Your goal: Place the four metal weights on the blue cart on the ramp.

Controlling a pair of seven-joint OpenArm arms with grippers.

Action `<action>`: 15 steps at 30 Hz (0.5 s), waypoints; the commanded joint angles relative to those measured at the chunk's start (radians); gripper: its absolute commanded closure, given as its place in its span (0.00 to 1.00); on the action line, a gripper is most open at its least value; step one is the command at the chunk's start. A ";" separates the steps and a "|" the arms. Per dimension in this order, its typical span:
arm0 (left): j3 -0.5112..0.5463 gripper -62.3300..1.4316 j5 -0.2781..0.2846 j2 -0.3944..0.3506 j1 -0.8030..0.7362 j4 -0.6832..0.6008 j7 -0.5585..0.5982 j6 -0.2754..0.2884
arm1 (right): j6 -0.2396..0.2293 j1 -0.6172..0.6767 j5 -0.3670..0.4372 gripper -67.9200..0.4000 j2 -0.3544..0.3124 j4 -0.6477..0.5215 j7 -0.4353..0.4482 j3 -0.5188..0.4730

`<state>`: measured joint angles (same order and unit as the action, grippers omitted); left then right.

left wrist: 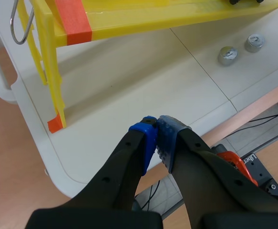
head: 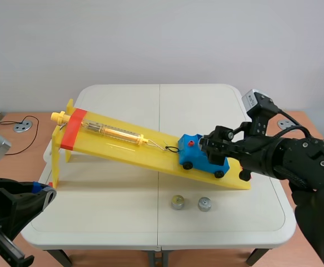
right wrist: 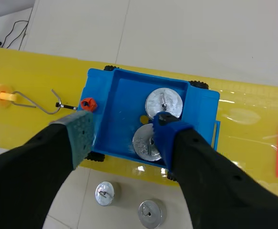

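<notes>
- The right pincer (head: 214, 146) hung over the blue cart (head: 198, 158), its fingers partly open with nothing between them.
- The cart stood at the low right end of the yellow ramp (head: 123, 142), close to the right edge of the white surface (head: 106, 222).
- Two metal weights lay side by side in the cart's tray, one (right wrist: 164, 102) and another (right wrist: 146, 142).
- Two loose weights (head: 178, 202) (head: 205, 204) sat on the surface just nearer than the ramp's low end. They were close together but apart, with bare surface between them and the near edge.
- The left pincer (left wrist: 157, 138) was closed on nothing, its pads meeting, off the surface's near left corner.
- A spring scale (head: 103, 130) lay along the ramp, hooked to the cart.
- A plain pale wall (head: 162, 39) stood behind.
</notes>
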<state>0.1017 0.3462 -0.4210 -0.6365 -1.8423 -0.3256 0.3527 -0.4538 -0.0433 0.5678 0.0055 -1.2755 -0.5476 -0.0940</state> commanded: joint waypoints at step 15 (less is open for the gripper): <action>0.018 0.92 0.077 0.008 0.008 -0.073 0.096 0.018 | -0.116 0.243 0.072 0.54 -0.290 -0.564 0.122 -0.080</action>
<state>0.1017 0.3462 -0.4210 -0.6365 -1.8423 -0.3256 0.3527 -0.5098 0.2241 0.5678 -0.2111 -1.7229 -0.5480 -0.1467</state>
